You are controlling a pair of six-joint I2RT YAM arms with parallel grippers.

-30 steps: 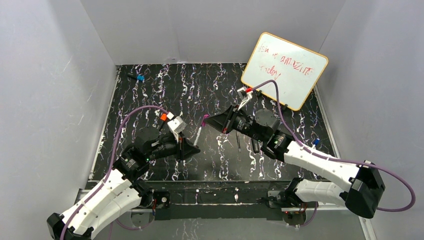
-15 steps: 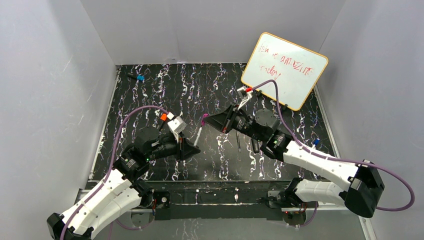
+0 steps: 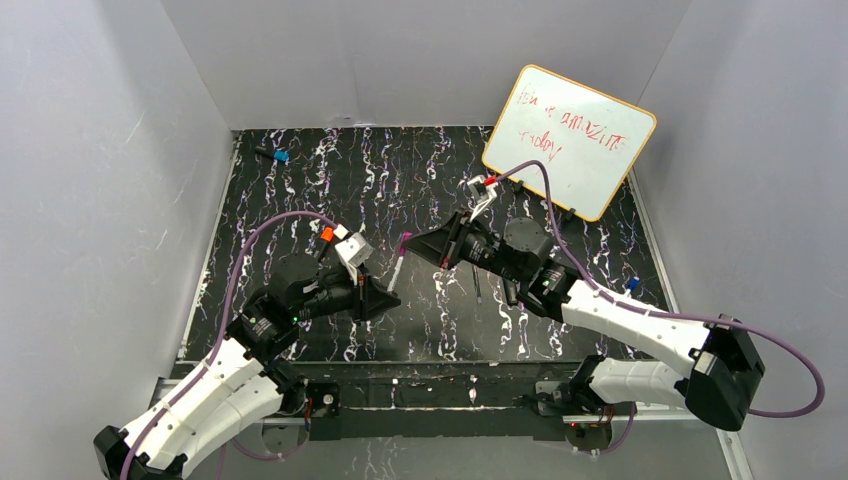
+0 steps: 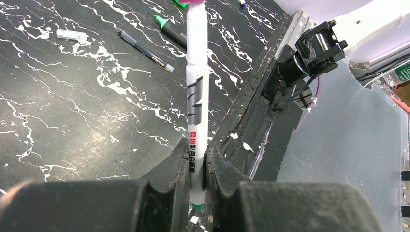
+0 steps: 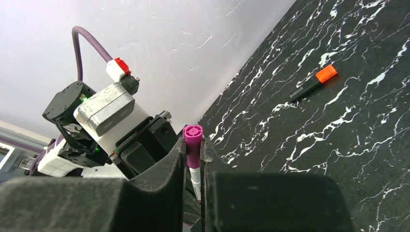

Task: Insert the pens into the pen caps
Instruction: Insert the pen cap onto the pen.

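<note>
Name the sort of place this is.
Likely a lab robot test cell: plain grey walls box in a black marbled table, left arm and right arm bolted at its near edge, whiteboard propped at the back.

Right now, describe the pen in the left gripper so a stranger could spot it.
On the black marbled table, look between the two arms. The left gripper clamps a white pen, its far end at the purple cap in the right gripper. Unlike the dark pen lying flat, it is lifted.

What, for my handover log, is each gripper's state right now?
Left gripper: closed on the white pen.
Right gripper: closed on the purple cap.
</note>
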